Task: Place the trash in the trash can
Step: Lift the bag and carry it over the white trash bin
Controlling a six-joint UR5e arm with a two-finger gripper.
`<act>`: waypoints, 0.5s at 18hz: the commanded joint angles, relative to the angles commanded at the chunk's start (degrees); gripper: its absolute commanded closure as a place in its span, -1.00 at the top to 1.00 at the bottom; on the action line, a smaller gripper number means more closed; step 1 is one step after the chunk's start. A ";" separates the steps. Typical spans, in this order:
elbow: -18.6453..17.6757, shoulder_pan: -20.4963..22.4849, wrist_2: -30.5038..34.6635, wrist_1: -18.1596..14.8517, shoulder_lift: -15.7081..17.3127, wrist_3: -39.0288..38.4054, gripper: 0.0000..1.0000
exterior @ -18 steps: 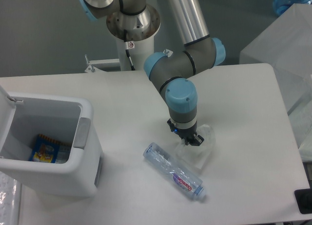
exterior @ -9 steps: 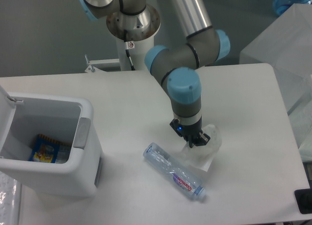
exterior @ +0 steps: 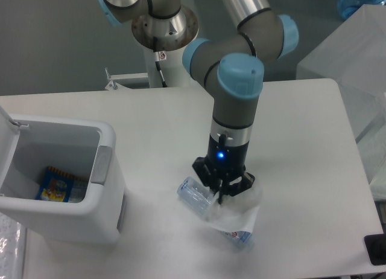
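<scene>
Far left: bin [exterior: 72, 218] stands on the desk [exterior: 301, 128], lid swung open at the left edge of view. Grey latch [exterior: 100, 165] on its right wall. Inside, at the bottom, a colourful packet [exterior: 55, 185] in blue, yellow and red; print too small to read.

Centre: bottle [exterior: 194, 193] lies on its side on the desk, near the front edge, well apart from the bin. Only its clear base end, pointing toward the bin, shows plainly. The label and cap end are mostly covered by the wrapper; a trace of red label print shows just beneath the wrapper's lower edge.

Centre right: arm [exterior: 238, 80] comes down from the upper part of the frame, wrist tilted, blue indicator light lit on the wrist. Gripper [exterior: 223, 190] points down at a slant, fingers closed on the wrapper [exterior: 235, 212]. The wrapper hangs below the fingers as a crumpled whitish sheet, draped in front of the bottle. Cannot tell whether its lower edge touches the desk or the bottle.

Right: translucent box [exterior: 356, 55] beyond the desk's right edge. Dark object [exterior: 377, 249] at the lower right corner, cut off by the frame.
</scene>
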 joint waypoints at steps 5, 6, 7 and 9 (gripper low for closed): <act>0.97 -3.07 -4.23 0.09 3.78 -5.27 -0.98; 0.97 -3.95 -4.84 0.09 4.74 -5.97 -0.97; 0.97 -4.74 -5.37 0.09 5.62 -6.85 -0.97; 0.97 -6.59 -5.99 0.09 6.94 -8.78 -0.97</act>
